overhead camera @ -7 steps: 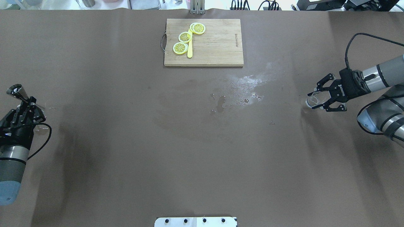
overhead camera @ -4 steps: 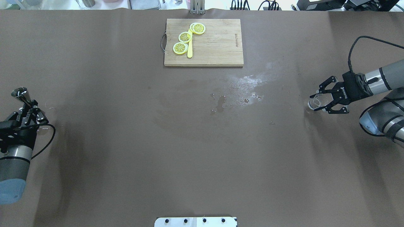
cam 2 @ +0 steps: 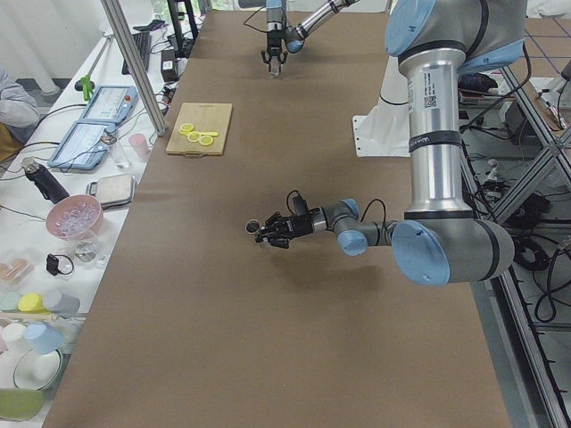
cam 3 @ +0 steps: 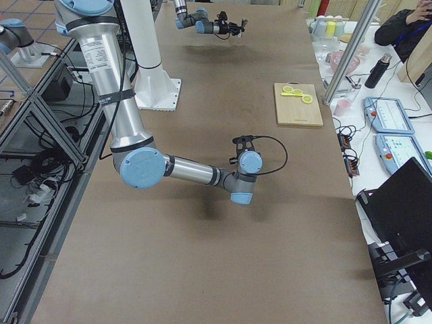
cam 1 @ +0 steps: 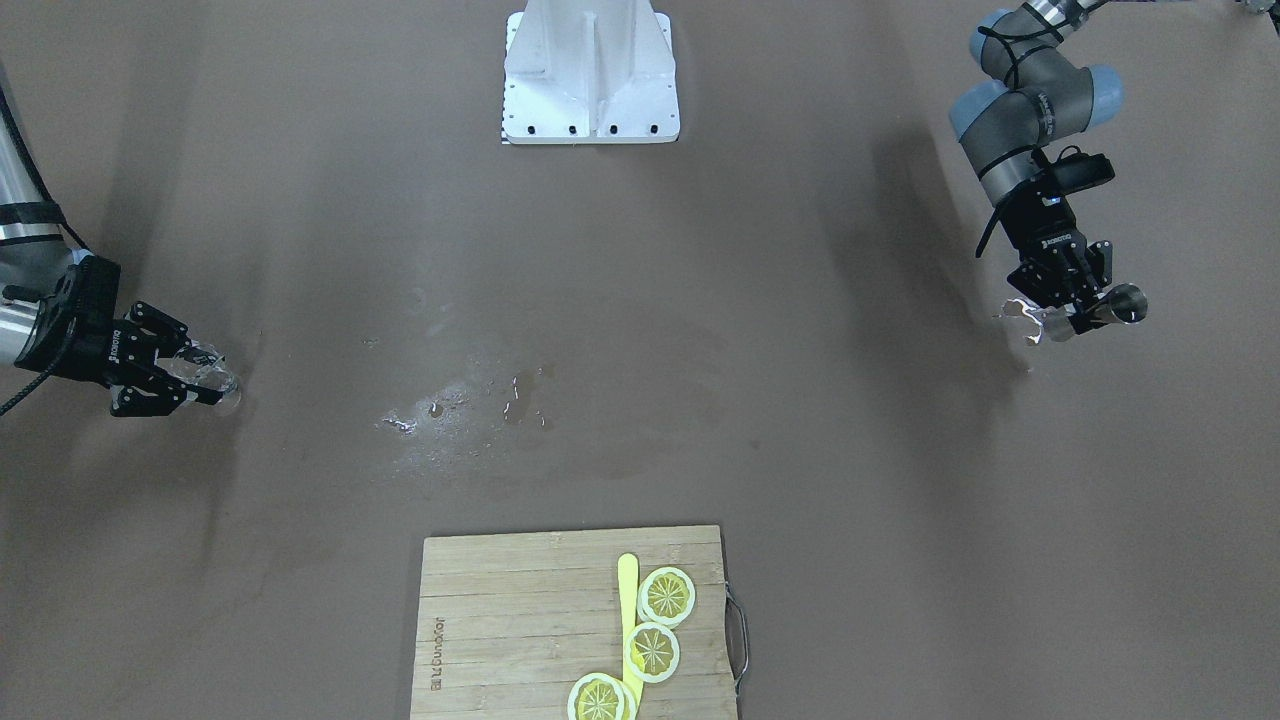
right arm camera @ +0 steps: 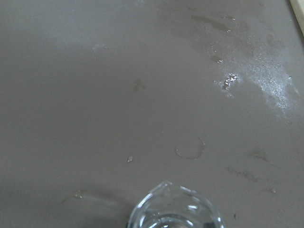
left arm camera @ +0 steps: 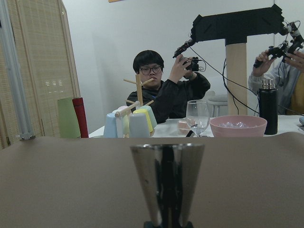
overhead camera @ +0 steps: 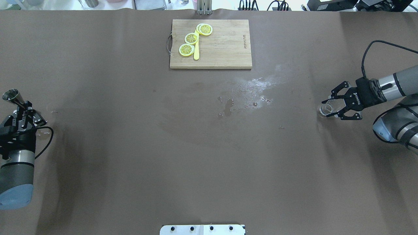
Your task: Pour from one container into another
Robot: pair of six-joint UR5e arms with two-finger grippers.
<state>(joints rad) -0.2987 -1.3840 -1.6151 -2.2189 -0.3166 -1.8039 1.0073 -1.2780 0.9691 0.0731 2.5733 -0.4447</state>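
Note:
At the table's far left my left gripper [overhead camera: 21,110] is shut on a steel cone-shaped jigger [overhead camera: 8,95], which points away from the robot; the gripper [cam 1: 1067,315] and jigger [cam 1: 1124,304] also show in the front view. The left wrist view has the jigger [left arm camera: 167,183] upright at centre. Far on the right, my right gripper [overhead camera: 330,106] is shut on a small clear glass [overhead camera: 325,110], tipped and held low over the table. That glass [cam 1: 212,372] shows in the front view and its rim [right arm camera: 173,209] in the right wrist view.
A wooden cutting board [overhead camera: 225,49] with lemon slices [overhead camera: 191,38] and a yellow knife [overhead camera: 196,52] lies at the far centre. Wet spill marks [overhead camera: 253,88] spread over the brown table cover right of centre. The robot's white base plate [overhead camera: 202,229] sits at the near edge.
The left gripper has swung the jigger a little right, then back left toward the table's end. The right gripper has drawn back rightward and slightly nearer the robot with the glass.

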